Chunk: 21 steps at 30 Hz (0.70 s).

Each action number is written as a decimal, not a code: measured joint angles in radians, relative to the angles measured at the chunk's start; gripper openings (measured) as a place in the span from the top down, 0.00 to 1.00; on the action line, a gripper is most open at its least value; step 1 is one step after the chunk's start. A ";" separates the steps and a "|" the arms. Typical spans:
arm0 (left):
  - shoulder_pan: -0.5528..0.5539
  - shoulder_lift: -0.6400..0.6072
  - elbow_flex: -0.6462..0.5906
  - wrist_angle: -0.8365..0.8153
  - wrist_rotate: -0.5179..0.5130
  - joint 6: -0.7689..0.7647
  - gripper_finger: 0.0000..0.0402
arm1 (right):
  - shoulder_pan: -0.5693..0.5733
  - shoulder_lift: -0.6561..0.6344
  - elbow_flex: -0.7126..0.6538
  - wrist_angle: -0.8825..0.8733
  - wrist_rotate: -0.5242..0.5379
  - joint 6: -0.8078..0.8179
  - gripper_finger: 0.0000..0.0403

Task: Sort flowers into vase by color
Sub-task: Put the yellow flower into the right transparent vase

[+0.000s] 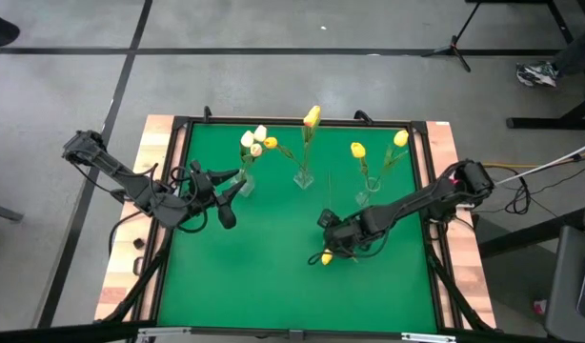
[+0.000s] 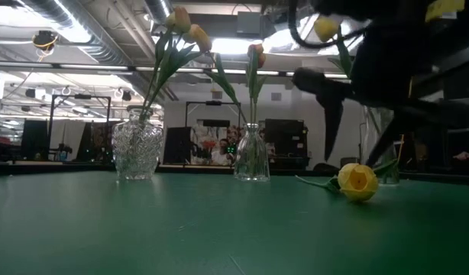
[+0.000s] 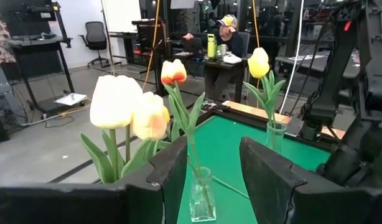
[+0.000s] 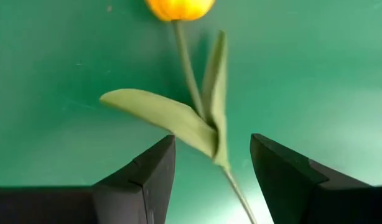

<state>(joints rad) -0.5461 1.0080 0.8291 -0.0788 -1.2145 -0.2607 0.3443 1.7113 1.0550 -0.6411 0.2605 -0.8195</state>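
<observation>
A yellow tulip (image 4: 190,74) lies flat on the green mat (image 1: 273,276), its head (image 2: 358,182) toward the near edge. My right gripper (image 4: 213,146) hangs open above it, pointing steeply down, one finger on each side of the stem and leaves without touching them. Three glass vases stand at the far side. The left vase (image 1: 245,183) holds white and pale yellow tulips (image 3: 125,102). Orange-yellow tulips stand in the middle vase (image 1: 304,177), and the right vase (image 1: 364,196) has two yellow ones. My left gripper (image 1: 231,200) waits open beside the left vase.
The mat has a dark raised frame (image 1: 178,124) on a wooden table. The mat's near half is bare apart from the lying tulip. Beyond the far edge a person sits at a desk (image 3: 225,37).
</observation>
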 joint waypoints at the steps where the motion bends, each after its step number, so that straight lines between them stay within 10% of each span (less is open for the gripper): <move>1: 0.000 0.000 0.000 0.000 0.003 0.000 0.64 | 0.000 0.010 0.000 -0.001 0.000 -0.001 0.49; 21: 0.000 0.000 0.000 -0.020 0.005 -0.007 0.64 | -0.018 0.097 0.000 0.117 -0.096 0.011 0.53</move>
<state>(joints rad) -0.5465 1.0080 0.8291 -0.0988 -1.2097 -0.2675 0.3258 1.8080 1.0546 -0.5239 0.1646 -0.8087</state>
